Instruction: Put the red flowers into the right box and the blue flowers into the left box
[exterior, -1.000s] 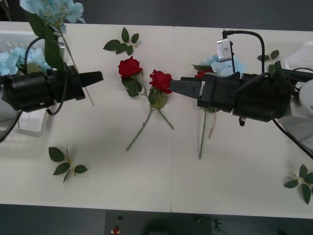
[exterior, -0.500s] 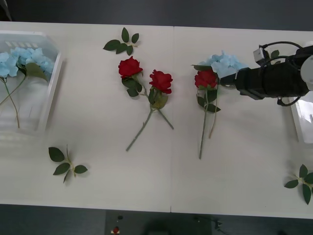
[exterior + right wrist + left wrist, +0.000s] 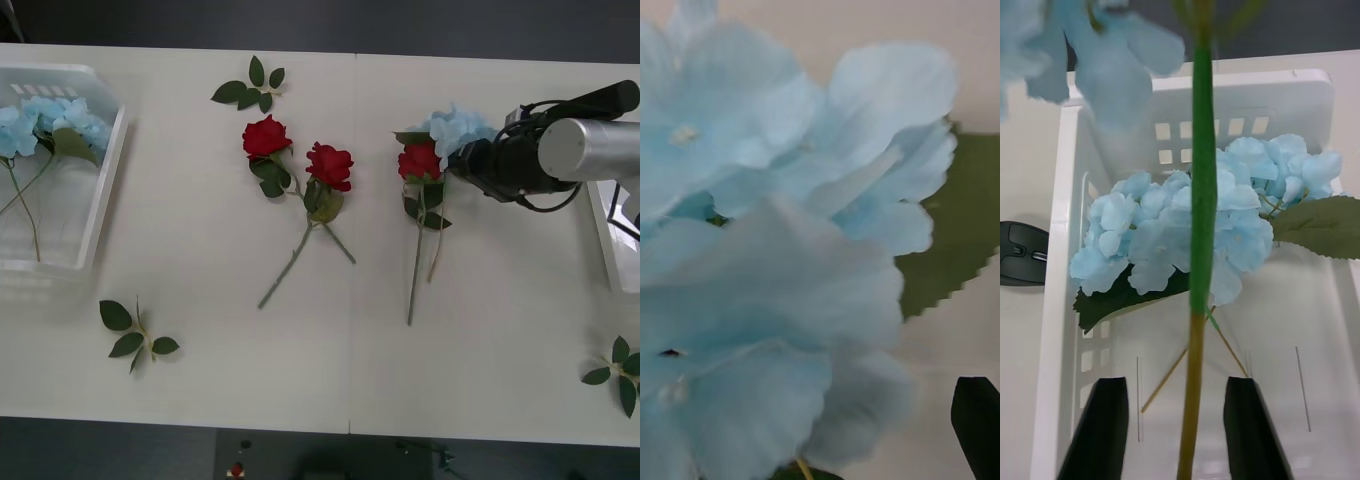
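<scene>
- White table (image 3: 200,390), a seam running down its middle
- Three red flowers (image 3: 266,136) and one blue flower (image 3: 460,128) lie on it; leaf sprigs (image 3: 135,335) scattered; slotted left box (image 3: 100,190) at left edge

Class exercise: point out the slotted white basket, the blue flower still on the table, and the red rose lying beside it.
left box (image 3: 108,160), front view, on its right rim.
blue flower (image 3: 462,128), front view, on its petals.
red rose (image 3: 421,160), front view, on its bloom.
</scene>
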